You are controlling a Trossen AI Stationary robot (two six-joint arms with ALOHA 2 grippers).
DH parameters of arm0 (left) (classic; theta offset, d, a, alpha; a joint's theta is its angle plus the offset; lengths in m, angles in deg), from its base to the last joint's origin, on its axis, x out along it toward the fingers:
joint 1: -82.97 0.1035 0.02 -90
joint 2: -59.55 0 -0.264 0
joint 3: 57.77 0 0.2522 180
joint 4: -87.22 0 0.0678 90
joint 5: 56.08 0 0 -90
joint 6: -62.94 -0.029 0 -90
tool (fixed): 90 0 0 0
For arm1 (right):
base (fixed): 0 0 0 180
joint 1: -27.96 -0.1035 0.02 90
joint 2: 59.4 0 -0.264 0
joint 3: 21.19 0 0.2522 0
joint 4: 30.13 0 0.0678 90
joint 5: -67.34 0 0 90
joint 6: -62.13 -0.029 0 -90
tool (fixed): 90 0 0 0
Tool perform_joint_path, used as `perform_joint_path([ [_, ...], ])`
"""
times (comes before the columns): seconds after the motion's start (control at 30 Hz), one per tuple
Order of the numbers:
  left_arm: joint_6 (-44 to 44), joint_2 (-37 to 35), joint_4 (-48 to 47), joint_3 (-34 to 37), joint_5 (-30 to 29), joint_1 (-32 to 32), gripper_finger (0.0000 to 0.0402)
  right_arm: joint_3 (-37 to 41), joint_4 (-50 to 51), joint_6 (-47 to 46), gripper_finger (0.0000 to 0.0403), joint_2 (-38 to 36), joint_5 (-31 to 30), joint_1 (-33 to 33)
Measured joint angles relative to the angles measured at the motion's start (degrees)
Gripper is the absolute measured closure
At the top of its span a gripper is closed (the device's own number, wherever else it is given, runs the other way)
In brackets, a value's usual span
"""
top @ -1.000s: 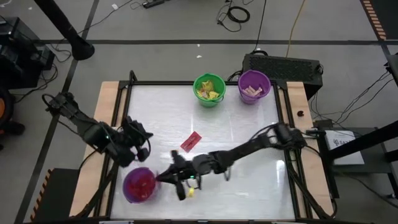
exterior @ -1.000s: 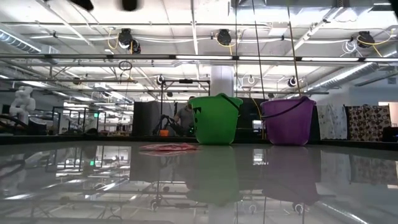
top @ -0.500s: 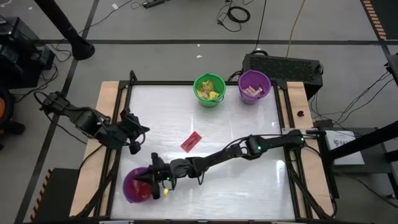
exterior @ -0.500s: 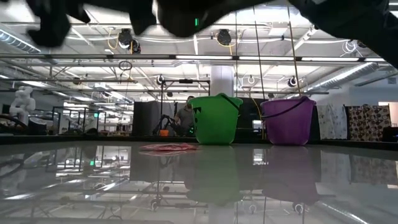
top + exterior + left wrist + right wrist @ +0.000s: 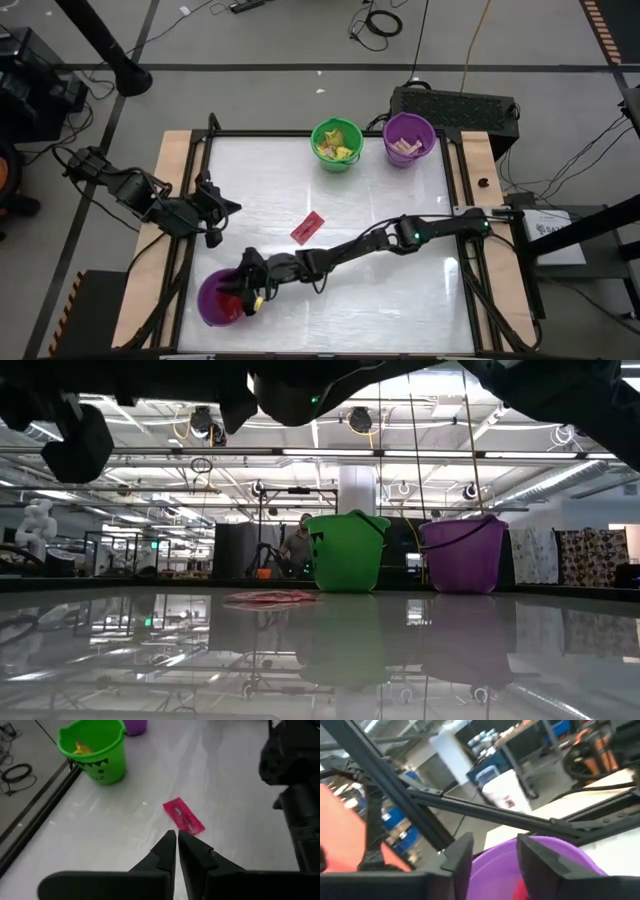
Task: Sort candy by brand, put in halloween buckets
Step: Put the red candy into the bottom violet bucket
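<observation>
The right gripper hangs over the rim of the near purple bucket, its fingers parted with nothing visibly between them. Straight beneath it, red packets lie inside that bucket. Its long arm reaches back across the middle of the table to the right edge, passing just beside the loose red candy packet, which lies flat on the bare top beyond the claw.

The left gripper waits further out, near the table's left edge, its fingers pinched together and empty; the red packet lies just ahead of them.

At the far side, well apart from both claws, the green bucket holds yellow packets and the second purple bucket beside it holds tan pieces. Nothing stands between them and the packet.
</observation>
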Motion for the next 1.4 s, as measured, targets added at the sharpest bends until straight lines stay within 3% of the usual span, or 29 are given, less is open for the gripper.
perform_joint_path([
  [0.13,-0.71,-0.07,0.02,0.00,0.00,0.00,0.0373,0.03,5.10,-1.75,0.0236,-2.75,9.43,2.22],
  [0.23,-0.88,-0.11,0.00,0.00,0.00,0.00,0.0372,-0.03,17.17,-1.96,0.0233,-7.28,15.68,4.03],
  [0.33,-0.88,-0.11,0.00,0.00,-0.04,0.00,0.0372,-0.03,32.40,3.54,0.0238,-11.78,16.76,5.39],
  [0.57,-0.40,-0.11,0.77,0.00,-0.17,0.00,0.0372,-0.05,68.59,13.83,0.0259,-21.52,7.52,7.46],
  [0.73,0.82,-0.13,2.56,0.00,-0.25,0.07,0.0372,0.07,83.31,18.76,0.0264,-22.01,0.63,8.32],
  [0.97,4.51,-0.13,4.02,0.00,-0.31,0.93,0.0372,11.94,79.31,20.44,0.0264,-21.41,0.93,10.31],
  [1.2,7.18,0.08,3.95,0.00,-0.27,1.22,0.0372,24.19,68.28,19.48,0.0264,-21.39,7.18,12.56],
  [1.4,8.69,0.13,3.94,-0.02,-1.01,1.20,0.0373,29.94,63.24,17.48,0.0266,-22.01,6.92,13.31],
])
